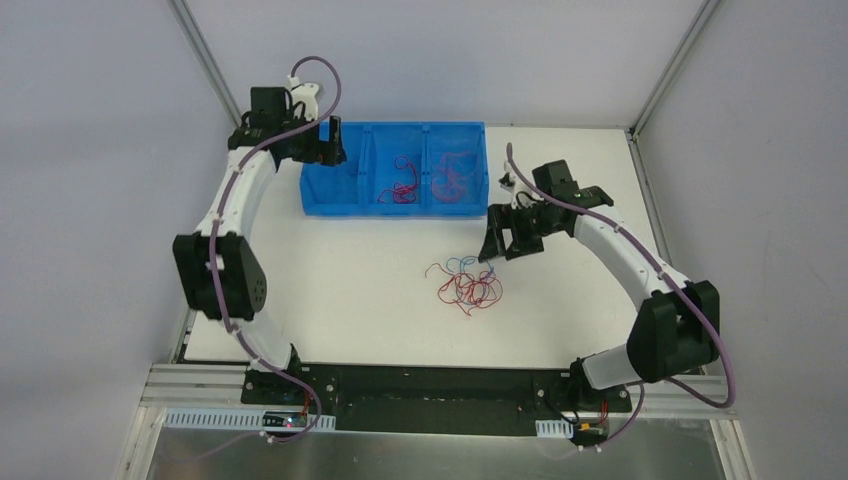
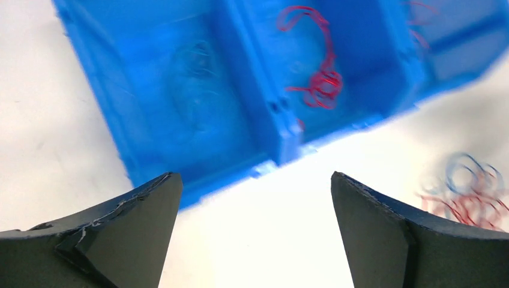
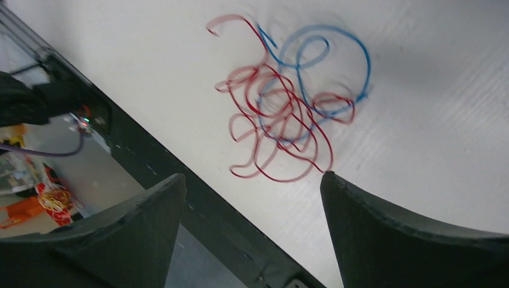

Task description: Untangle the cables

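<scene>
Both tools wide, tangle loose on the bench.

I see the white bench [image 1: 330,300] carrying a blue bin [image 1: 335,192] at its far side, with red strands [image 1: 405,186] in the middle and right compartments. My left tool [image 1: 328,143] hangs at the bin's far left corner, spread wide and holding nothing. My right tool [image 1: 503,240], equally wide and empty, hovers by the far right edge of the cables [image 1: 468,285], a red-and-blue knot near mid-bench.

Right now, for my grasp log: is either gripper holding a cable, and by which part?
Nothing is held: left gripper and right gripper are open and empty, the cables lying loose.
</scene>
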Controlling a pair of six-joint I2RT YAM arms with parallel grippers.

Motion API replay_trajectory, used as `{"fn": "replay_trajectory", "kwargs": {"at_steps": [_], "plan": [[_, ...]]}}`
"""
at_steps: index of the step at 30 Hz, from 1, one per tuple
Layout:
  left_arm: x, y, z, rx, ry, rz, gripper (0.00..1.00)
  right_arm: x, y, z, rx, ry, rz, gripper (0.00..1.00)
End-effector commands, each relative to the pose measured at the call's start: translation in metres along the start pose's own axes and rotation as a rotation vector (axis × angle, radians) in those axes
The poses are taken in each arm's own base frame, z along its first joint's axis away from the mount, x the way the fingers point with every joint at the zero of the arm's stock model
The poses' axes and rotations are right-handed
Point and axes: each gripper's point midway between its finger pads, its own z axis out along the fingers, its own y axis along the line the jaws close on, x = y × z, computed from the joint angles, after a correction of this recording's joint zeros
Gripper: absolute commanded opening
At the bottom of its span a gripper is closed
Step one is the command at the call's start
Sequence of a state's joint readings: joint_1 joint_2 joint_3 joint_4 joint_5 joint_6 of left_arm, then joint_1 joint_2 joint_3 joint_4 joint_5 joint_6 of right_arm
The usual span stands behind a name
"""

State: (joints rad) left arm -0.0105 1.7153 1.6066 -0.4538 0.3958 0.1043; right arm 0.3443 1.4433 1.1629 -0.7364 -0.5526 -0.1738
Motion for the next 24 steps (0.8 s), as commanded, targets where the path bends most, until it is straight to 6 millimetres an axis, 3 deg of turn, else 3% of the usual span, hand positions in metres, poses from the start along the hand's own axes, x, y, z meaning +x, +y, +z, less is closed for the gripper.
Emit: {"fn": "replay_trajectory", "kwargs": {"at_steps": [1,5,7,10,15,19,21,24], "plan": [[0.004,-0.089,-0.073,0.322,-0.136,0.108,0.99,0.051,-0.04,0.013,0.149,0.226,-0.053,0.84],[0.05,-0.159,-0.084,0.507,-0.092,0.203,0.99,0.058,-0.058,0.035,0.202,0.313,-0.039,0.78],[0.084,-0.188,-0.078,0.579,-0.025,0.227,0.96,0.064,-0.057,0.042,0.183,0.357,0.003,0.74],[0.118,-0.221,-0.062,0.65,0.084,0.137,0.87,0.075,-0.052,0.053,0.138,0.4,0.078,0.68],[0.15,-0.267,-0.023,0.699,0.159,0.154,0.76,0.084,-0.055,0.067,0.125,0.429,0.154,0.39],[0.162,-0.287,0.017,0.697,0.225,0.121,0.72,0.089,-0.053,0.068,0.109,0.423,0.169,0.14],[0.177,-0.294,0.037,0.701,0.27,0.108,0.71,0.089,-0.054,0.067,0.112,0.42,0.161,0.02],[0.187,-0.309,0.051,0.714,0.282,0.122,0.72,0.091,-0.054,0.063,0.113,0.429,0.138,0.0]]}}
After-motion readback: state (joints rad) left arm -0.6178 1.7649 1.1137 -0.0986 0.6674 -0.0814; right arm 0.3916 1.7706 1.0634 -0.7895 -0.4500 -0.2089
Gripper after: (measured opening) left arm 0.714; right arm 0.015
